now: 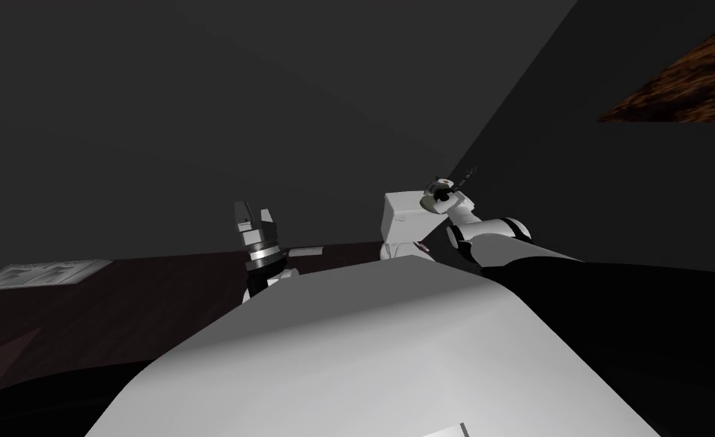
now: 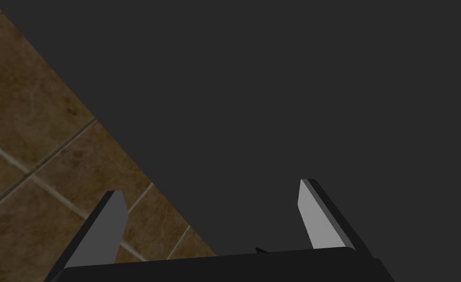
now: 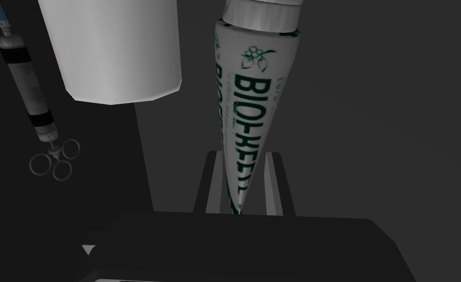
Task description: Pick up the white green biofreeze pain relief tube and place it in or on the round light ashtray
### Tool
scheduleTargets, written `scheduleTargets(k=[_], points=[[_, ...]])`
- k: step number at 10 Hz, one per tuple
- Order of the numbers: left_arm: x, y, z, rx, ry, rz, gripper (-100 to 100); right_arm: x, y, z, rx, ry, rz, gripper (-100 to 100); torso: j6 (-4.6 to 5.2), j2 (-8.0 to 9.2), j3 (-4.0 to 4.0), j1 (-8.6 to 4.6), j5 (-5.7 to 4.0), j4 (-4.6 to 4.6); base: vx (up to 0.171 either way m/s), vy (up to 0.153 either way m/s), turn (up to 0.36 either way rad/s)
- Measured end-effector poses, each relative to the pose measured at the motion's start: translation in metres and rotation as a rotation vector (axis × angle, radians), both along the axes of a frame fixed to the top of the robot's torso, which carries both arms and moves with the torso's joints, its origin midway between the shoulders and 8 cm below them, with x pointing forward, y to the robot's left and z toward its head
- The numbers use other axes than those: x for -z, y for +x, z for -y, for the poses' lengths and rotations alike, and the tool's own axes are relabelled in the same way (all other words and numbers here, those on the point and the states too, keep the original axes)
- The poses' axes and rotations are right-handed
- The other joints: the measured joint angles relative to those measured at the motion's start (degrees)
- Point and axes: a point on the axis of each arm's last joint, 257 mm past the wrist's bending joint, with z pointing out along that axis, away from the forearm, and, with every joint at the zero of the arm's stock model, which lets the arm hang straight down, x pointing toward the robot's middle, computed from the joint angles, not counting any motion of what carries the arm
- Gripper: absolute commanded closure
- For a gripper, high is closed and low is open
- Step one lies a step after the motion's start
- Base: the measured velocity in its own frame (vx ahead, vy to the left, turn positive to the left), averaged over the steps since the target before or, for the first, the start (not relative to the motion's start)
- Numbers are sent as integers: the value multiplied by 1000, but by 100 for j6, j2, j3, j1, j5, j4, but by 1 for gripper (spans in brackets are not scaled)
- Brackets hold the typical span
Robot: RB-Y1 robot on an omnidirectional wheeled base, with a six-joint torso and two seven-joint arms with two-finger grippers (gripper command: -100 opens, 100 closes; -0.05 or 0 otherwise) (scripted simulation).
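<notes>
Right claw point(image 3: 243, 155) clamped on the tube point(image 3: 246, 98) by its thin crimped tail, 2 fingers pressing its sides. The cap end points away, probably to leave the body free for release. Tube looks lifted off the counter point(image 1: 159, 303). Beyond it: round white cup-like container, with a syringe point(image 3: 26, 88) beside it, near the counter's far edge. Left claw point(image 2: 211, 188) spread wide, idle. Ashtray placement not yet done.

The tube point(image 3: 250, 98) is white, with dark green BIOFREEZE lettering running down its side and a small leaf-and-berry mark near its pale grey cap. It narrows to a flat crimped tail, pinched between the two fingers of the right tool point(image 3: 243, 156), cap end pointing straight away from the tool.
</notes>
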Motion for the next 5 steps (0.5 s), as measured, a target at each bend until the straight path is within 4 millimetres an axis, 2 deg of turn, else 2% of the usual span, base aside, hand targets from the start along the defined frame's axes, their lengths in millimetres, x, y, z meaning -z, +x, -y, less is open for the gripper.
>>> scheduleTargets(k=[3,5], points=[[0,0,0,0,0,0,0,3,17,-18,-18,2,-7,100,-2,-2,-6,0,-11,-11,-33,-18,-45],[0,0,0,0,0,0,0,6,21,-23,-21,5,-12,100,-1,-9,-13,1,-17,-17,-16,-11,-20]])
